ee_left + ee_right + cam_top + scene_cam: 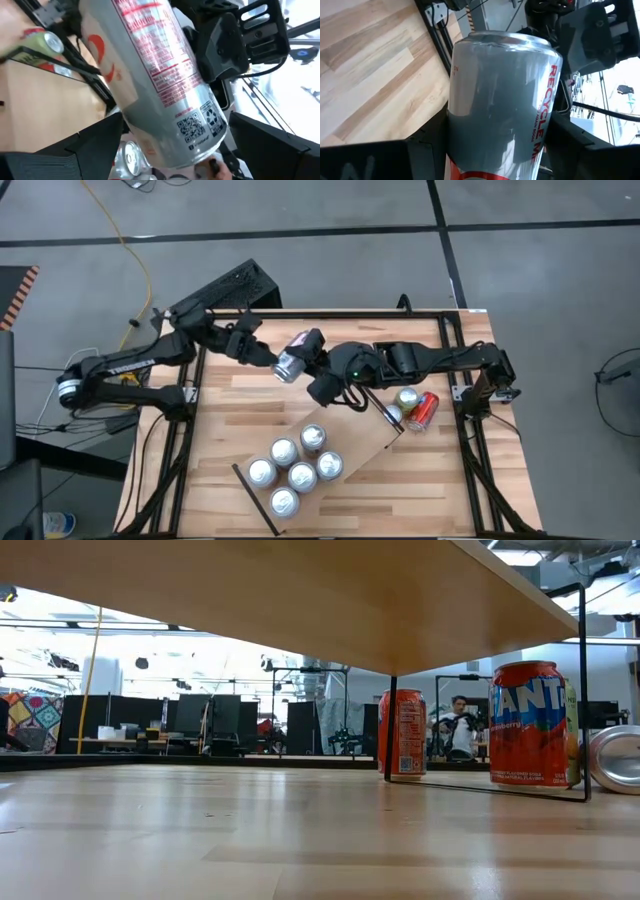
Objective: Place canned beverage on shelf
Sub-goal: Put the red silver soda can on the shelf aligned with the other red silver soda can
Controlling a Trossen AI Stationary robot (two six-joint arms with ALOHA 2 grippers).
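Shelf [345,455] lies on the desk [220,430], set at a slant. Six upright cans [296,465] stand clustered on the shelf's left half. Off the shelf's right end, on the desk: two upright cans [407,399], one can on its side [423,411] just right of them. Above the desk behind the shelf, a can [291,364] sits between the left hand [272,360] and right hand [312,360].

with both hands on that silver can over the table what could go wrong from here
1. The silver can hangs tilted in mid-air between the left hand and the right hand; a badly timed release could drop it onto the tabletop.
2. Six cans already crowd the shelf, so setting this one down close by could topple them.
3. The red can lies beside the shelf edge, near the right arm.
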